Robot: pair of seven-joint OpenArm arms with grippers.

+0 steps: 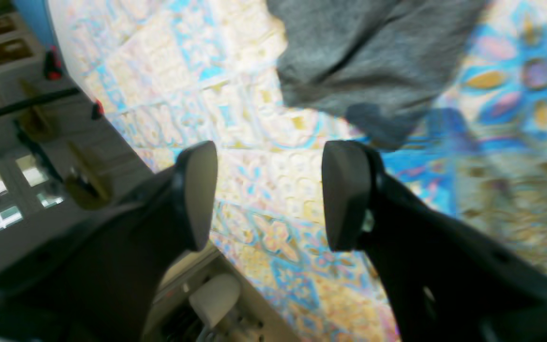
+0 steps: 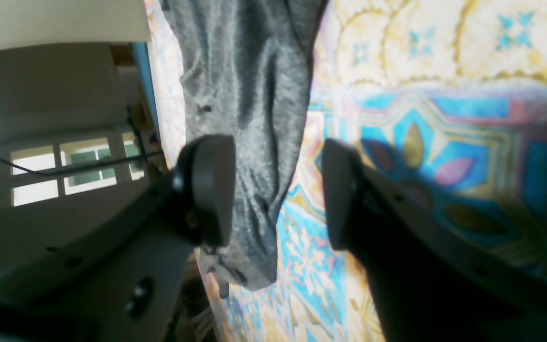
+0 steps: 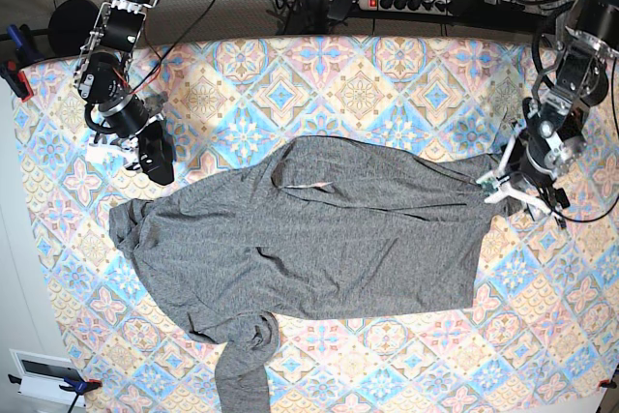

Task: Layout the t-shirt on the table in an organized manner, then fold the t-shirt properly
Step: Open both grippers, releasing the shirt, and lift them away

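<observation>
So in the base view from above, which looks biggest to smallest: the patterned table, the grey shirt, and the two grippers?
1. The table, filling nearly the whole view.
2. The t-shirt, spread across its middle.
3. The left gripper and right gripper look about alike, so I won't rank them.

T-shirt: heathered dark grey, plain, no print. Tabletop cloth: diamond tiles in pastel blue, pink and cream-yellow, floral medallions in each. Left gripper and right gripper: black, with matte dark-grey pads.
</observation>
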